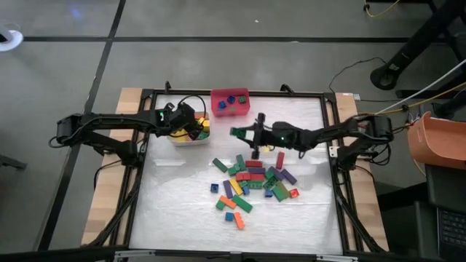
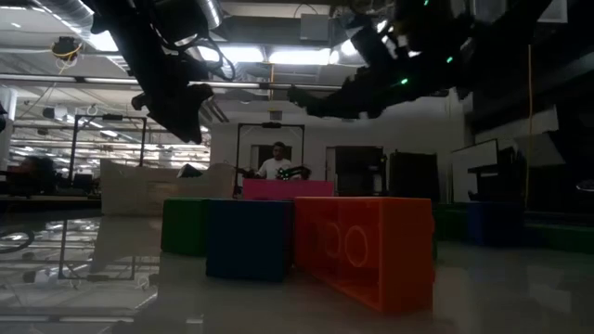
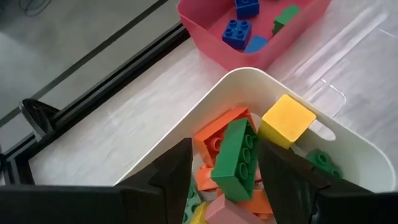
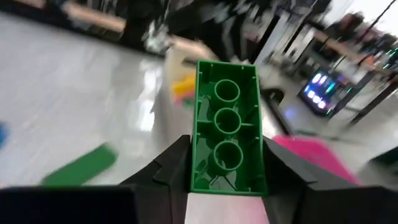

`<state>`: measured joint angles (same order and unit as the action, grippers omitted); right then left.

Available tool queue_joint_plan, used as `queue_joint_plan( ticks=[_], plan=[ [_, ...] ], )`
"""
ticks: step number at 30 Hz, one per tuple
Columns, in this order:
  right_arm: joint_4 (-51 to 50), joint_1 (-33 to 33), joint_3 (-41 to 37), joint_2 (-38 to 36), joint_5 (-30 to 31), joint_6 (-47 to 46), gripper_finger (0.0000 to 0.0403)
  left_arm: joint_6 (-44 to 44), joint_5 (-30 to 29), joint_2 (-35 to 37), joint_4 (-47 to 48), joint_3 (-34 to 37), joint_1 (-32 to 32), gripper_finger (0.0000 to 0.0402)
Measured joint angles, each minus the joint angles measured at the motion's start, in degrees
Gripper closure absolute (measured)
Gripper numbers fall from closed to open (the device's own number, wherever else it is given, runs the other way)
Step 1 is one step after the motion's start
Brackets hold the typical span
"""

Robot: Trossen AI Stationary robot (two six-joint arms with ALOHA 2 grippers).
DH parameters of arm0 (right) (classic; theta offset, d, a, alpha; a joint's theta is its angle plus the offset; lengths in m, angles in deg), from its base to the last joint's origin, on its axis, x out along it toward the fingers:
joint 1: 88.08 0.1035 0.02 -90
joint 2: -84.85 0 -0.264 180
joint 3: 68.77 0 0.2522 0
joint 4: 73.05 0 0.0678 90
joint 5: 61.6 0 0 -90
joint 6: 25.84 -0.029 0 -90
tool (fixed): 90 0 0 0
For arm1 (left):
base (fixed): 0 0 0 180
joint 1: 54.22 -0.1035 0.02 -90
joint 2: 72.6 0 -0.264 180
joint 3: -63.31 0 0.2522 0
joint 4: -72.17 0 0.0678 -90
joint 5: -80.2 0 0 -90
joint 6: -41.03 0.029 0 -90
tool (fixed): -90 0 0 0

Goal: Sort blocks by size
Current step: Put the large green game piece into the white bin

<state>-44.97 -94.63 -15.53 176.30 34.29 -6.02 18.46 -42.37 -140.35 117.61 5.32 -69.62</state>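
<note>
Left gripper point(image 1: 198, 125) over white bin point(image 1: 182, 141) at table's point(image 1: 182, 218) far left; fingers point(image 3: 174, 180) part open above a long green brick point(image 3: 236, 158), lying tilted among the bin's contents. In bin: orange brick point(image 3: 217, 134), yellow squarish brick point(image 3: 287, 119), more green point(image 3: 323, 162) against the wall.

Just beside white bin, toward middle: red bin point(image 1: 229, 102) at far edge, holding two blue bricks point(image 3: 237, 32) and a green one point(image 3: 286, 15).

Right of red bin: right gripper point(image 1: 240, 132) raised above table, pinching a second long green brick point(image 4: 227, 134), hollow underside facing wrist camera. Clear of both bins.

Below and right of that gripper: loose pile of blocks point(image 1: 255, 178) on mid-table, mixed red, green, blue, purple, orange; a few strays point(image 1: 234, 217) nearer front edge.

Low view: green, blue and orange bricks point(image 2: 367, 246) in foreground; a person point(image 2: 276, 165) seated in room behind.
</note>
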Motion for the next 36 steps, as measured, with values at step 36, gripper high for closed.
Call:
queue_joint_plan(
  ticks=[36],
  plan=[
    [-15.7,-5.1,47.0,34.6,-5.4,11.0,0.0229,1.5,0.8,16.9,-0.7,-0.1,8.6,0.0233]
  ],
)
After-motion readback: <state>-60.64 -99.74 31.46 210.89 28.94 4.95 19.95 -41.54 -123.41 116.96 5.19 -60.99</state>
